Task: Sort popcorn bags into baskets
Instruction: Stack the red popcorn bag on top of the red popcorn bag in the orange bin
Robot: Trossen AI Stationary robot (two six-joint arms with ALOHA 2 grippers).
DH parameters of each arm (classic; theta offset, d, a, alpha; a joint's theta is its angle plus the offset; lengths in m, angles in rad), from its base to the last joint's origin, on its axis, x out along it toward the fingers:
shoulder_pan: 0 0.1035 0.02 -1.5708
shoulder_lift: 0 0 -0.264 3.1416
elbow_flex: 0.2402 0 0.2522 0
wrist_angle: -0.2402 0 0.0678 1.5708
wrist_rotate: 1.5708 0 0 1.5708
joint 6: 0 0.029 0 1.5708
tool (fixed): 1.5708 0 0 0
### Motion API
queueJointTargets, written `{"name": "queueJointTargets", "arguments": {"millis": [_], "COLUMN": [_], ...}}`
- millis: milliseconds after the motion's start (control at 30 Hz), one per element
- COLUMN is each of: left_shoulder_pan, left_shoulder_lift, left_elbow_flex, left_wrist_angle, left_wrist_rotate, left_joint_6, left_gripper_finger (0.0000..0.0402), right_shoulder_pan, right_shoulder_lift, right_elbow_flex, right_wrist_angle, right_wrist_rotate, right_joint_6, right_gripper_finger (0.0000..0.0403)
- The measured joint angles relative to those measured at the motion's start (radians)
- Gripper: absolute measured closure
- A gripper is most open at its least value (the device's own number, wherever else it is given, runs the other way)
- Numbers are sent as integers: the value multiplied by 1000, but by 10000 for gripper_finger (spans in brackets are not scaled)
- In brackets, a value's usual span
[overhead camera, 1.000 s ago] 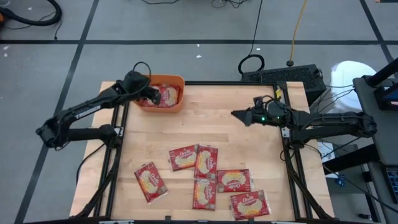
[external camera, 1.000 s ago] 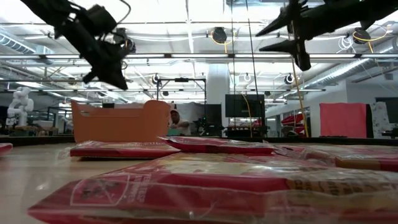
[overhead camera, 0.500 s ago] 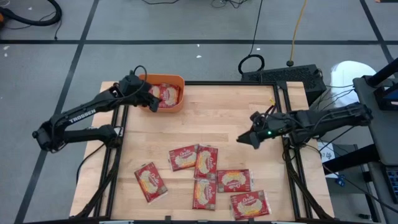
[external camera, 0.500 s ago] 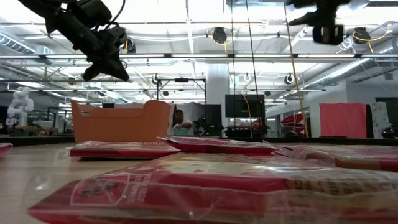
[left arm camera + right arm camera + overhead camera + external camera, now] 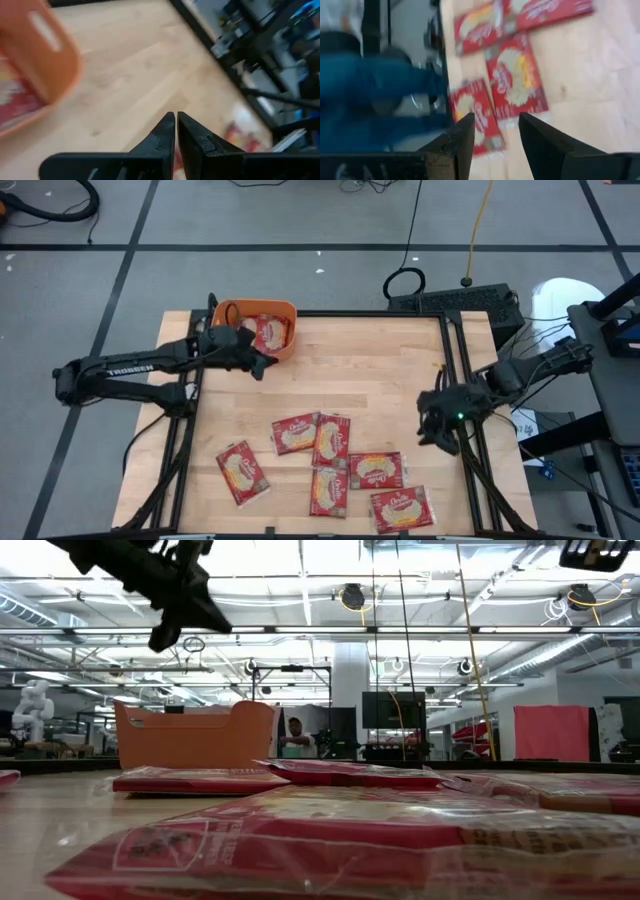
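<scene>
The orange basket [image 5: 232,314] stands at the table's far left, with two red popcorn bags [image 5: 270,332] lying in it. Several more popcorn bags [image 5: 331,439] lie flat on the near half of the table; the low view shows them up close [image 5: 330,840]. My left gripper [image 5: 262,364] [image 5: 175,120] hangs shut and empty just past the basket's near right corner. My right gripper [image 5: 432,432] [image 5: 495,130] is open and empty above the table's right side, slanting down toward the bags [image 5: 515,82].
Black frame rails [image 5: 462,450] run along the table's left and right edges. A keyboard [image 5: 455,302] lies beyond the far right corner. Bare wood [image 5: 360,370] spans the middle between basket and bags. A person [image 5: 292,735] shows far off in the room.
My left gripper, shut throughout, has pulled back from over the basket toward the table's near and right side. My right gripper, still open, has swung from the table's far middle toward the near right and tipped from level to slanting downward. The bags have not moved.
</scene>
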Motion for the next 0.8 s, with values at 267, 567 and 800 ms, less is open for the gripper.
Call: {"name": "queueJointTargets", "arguments": {"millis": [267, 567, 800], "left_shoulder_pan": [-280, -485, -540], "left_shoulder_lift": [26, 161, 297], "left_elbow_flex": [0, 13, 145], "left_wrist_angle": [274, 472, 421], "left_wrist_rotate": [-394, -648, -656], "left_joint_6": [-140, -224, -223], "left_gripper_finger": [378, 378, 378], "right_shoulder_pan": [33, 28, 28], "right_shoulder_lift": [1, 6, 26], "right_elbow_flex": [-194, -514, -646], "right_wrist_angle": [151, 595, 712], "right_wrist_rotate": [25, 6, 33], "right_joint_6": [-94, -97, -116], "right_gripper_finger": [238, 213, 204]}}
